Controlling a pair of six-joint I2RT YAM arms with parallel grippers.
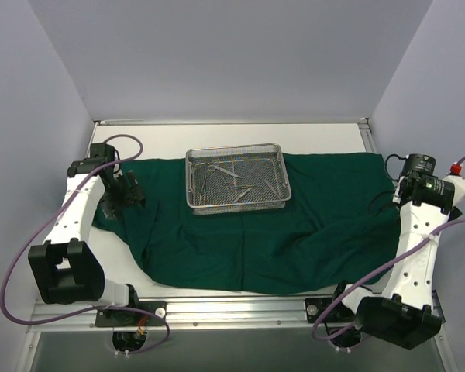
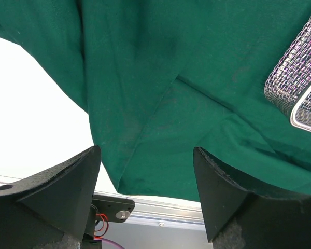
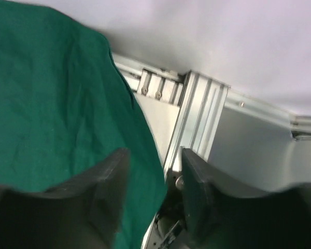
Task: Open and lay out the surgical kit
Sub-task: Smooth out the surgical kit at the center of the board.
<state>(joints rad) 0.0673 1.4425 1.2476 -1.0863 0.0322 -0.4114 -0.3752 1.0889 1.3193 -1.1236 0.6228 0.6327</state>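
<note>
The left hand (image 2: 145, 171) hangs with its fingers apart and empty over the cloth (image 1: 294, 225), near the left edge of the desk (image 1: 147, 139). The right hand (image 3: 154, 166), fingers also apart, grips nothing at the cloth's right edge. The cloth lies spread across the desk and looks limp and light, best pinched at a hem. The tray (image 1: 234, 148) sits on it toward the far edge and looks stiff, so take it by the rim. The steel instruments (image 1: 231, 180) inside are slim and likely slick.

bright even light, soft-focus right wrist view
</note>
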